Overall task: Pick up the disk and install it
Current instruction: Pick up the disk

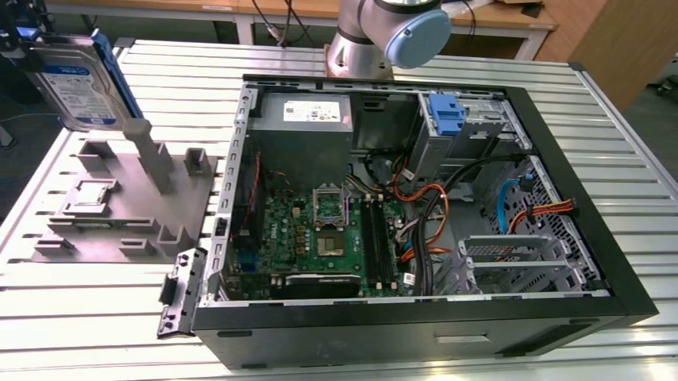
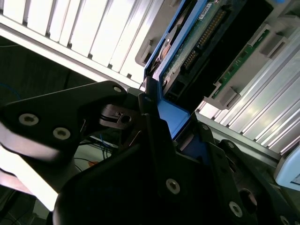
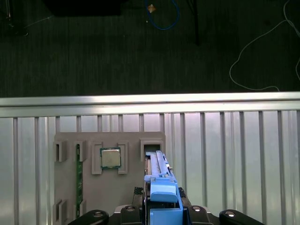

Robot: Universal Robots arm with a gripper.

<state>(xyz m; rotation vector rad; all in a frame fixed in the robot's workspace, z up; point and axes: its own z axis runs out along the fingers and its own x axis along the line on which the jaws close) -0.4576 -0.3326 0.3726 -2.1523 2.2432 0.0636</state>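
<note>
My claw (image 2: 161, 117) is pressed onto the disk (image 2: 190, 49), pinching it by the blue plastic frame around its edge. In the second wrist view that frame sits squeezed between my black fingers (image 2: 149, 133), with the drive's green circuit side showing beyond them. The disk hangs from me on edge, nearly upright, its labelled silver face toward the exterior camera.

Straight below my claw a grey holder (image 3: 124, 187) with slots and posts lies on the slatted metal table (image 1: 95, 317). In the first wrist view the far end of the disk lines up with an open slot in it. In the exterior view the disk's lower corner is near the holder's tall post (image 1: 148, 159); I cannot tell whether they touch. Beside that slot, also beneath me, a square processor chip (image 3: 110, 158) lies in a recess and a green memory stick (image 3: 78, 180) stands on edge in a groove.

Well away from my claw, toward the exterior view's right, the open computer case (image 1: 424, 337) lies on its side on the same table, with a green main board (image 1: 317, 230), a grey power box (image 1: 307, 111) and a second blue bracket (image 1: 449, 115) in a bay at its far corner. My arm's base (image 1: 366, 44) stands behind the case
</note>
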